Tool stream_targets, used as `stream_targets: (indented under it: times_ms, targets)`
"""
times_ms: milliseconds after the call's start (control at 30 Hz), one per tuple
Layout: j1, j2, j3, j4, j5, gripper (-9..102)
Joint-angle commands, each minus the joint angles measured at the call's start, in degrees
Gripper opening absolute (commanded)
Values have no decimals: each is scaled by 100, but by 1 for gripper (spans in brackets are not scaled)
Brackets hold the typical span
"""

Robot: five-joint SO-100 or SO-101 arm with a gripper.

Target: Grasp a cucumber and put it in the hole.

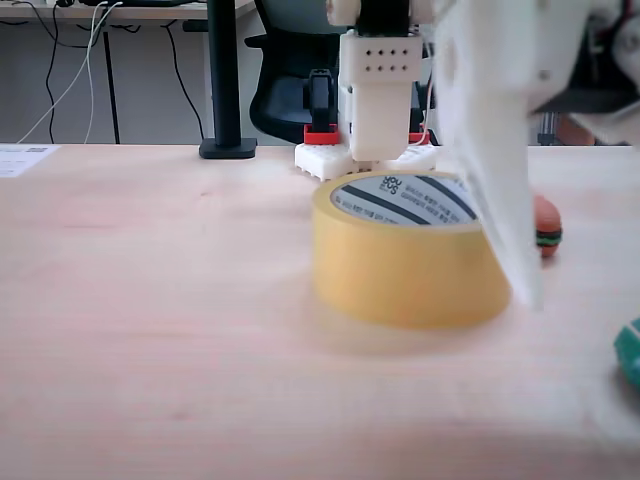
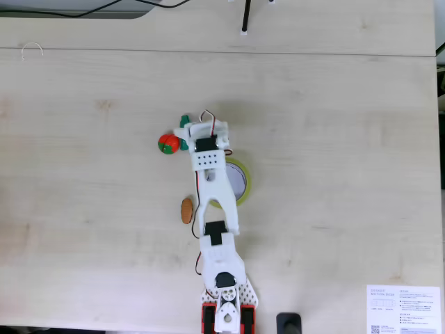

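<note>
The yellowish tape roll (image 1: 405, 265) stands mid-table, and its hole (image 1: 400, 198) shows a white core with black stripes. From above, my arm covers the left part of the roll (image 2: 247, 182). Dark green bits of the cucumber (image 2: 184, 120) peek out on the left side of my gripper (image 2: 183, 132), which hangs left of the roll, beyond its far side. Whether the jaws are closed on the cucumber cannot be told from above. In the low fixed view the gripper (image 1: 528, 290) is a blurred white blade reaching down to the right of the roll.
A small orange-brown toy burger (image 2: 186, 210) lies left of the arm, also seen right of the roll (image 1: 546, 228). A red and green toy (image 2: 167, 143) sits just left of the gripper. A green shape (image 1: 630, 352) is cut off by the right edge. A paper sheet (image 2: 403, 309) lies near the arm base.
</note>
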Motion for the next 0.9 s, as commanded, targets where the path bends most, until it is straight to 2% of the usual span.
stream_targets:
  times_ms: [0,300,633,867]
  targets:
    - [-185,-70,-826,-176,35,42]
    - [-369,-686,-1380,-176,35,33]
    - [-308,-976,-1397,-176,35,33]
    - [-325,-1160,-1406,-176,35,26]
